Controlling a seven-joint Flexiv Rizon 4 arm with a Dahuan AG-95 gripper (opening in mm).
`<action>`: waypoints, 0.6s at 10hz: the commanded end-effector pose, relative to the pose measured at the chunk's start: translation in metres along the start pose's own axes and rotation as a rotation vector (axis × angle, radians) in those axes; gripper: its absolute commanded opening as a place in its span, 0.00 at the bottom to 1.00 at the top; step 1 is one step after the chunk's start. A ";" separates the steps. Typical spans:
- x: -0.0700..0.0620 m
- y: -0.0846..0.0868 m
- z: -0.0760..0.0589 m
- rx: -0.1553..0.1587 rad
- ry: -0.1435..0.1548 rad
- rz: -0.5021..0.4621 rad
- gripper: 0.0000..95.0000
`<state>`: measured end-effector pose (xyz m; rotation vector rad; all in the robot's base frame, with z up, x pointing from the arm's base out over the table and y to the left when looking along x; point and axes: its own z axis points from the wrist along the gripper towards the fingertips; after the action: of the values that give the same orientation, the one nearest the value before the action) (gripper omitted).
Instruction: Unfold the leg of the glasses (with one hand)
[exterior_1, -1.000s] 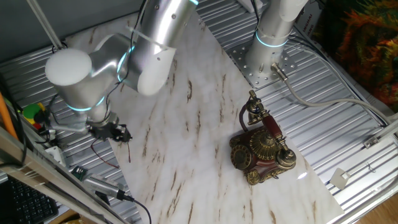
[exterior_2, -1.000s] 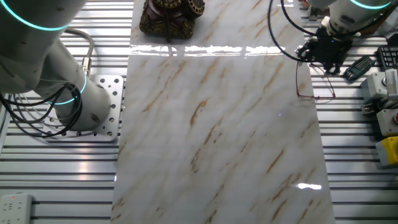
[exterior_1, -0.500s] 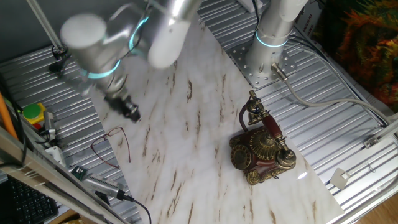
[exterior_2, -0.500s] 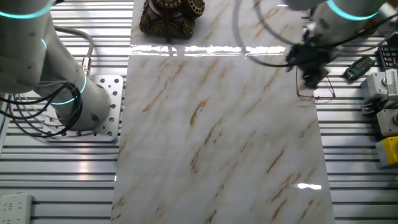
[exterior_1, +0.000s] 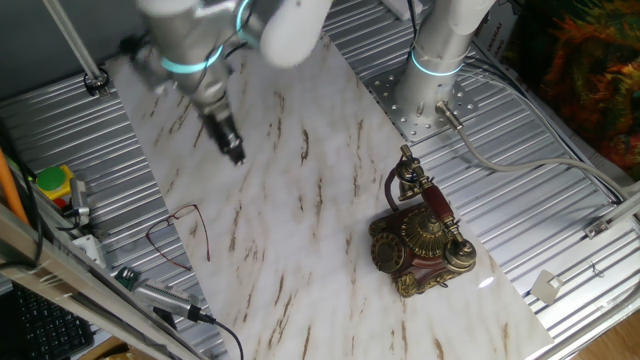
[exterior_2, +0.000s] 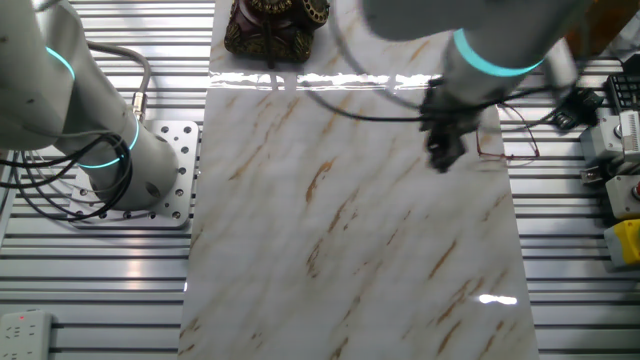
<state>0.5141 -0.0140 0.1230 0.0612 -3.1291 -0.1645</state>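
The glasses (exterior_1: 178, 236) lie across the marble board's edge nearest the clutter of small devices; from the other fixed view the glasses (exterior_2: 507, 140) sit at the board's right edge, one thin leg stretched out along the surface. My pincer (exterior_1: 233, 152) hangs above the board, apart from them and holding nothing, further in over the marble. In the other fixed view my pincer (exterior_2: 442, 155) is just beside the frame, toward the board's middle. It is blurred, so I cannot tell whether my fingers are parted or closed. The ornate telephone (exterior_1: 420, 238) stands well apart on the far side.
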 end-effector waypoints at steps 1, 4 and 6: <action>0.032 -0.015 -0.008 -0.037 -0.003 0.126 0.60; 0.032 -0.015 -0.008 -0.061 0.002 0.104 0.60; 0.031 -0.014 -0.008 -0.073 0.003 0.094 0.60</action>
<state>0.4819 -0.0303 0.1304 -0.1450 -3.1071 -0.2821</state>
